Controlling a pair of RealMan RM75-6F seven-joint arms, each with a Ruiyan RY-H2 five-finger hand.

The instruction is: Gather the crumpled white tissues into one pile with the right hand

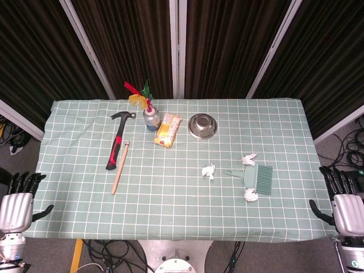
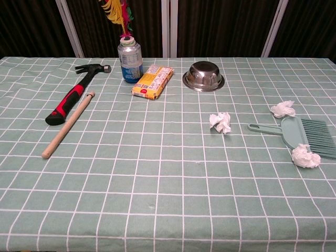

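Table (image 1: 170, 227) w/ cloth, items in two groups.
Left grp: hammer (image 1: 118, 139) lying lengthwise, head at far end; wooden stick (image 1: 120, 168) just right of it, reaching nearer.
Far centre: can (image 1: 151, 119) holding feathers (image 1: 138, 95); snack pack (image 1: 168, 129) just right of can, slightly nearer; bowl (image 1: 203, 125) upside down, right of pack.
Right grp: brush (image 1: 256, 177), handle pointing left. Tissue (image 1: 209, 170) left of handle, apart from it. Tissue (image 1: 249, 158) just behind brush. Tissue (image 1: 251, 195) at brush's near edge.
Left hand (image 1: 16, 207) off table's near-left corner; right hand (image 1: 346, 207) off near-right corner.
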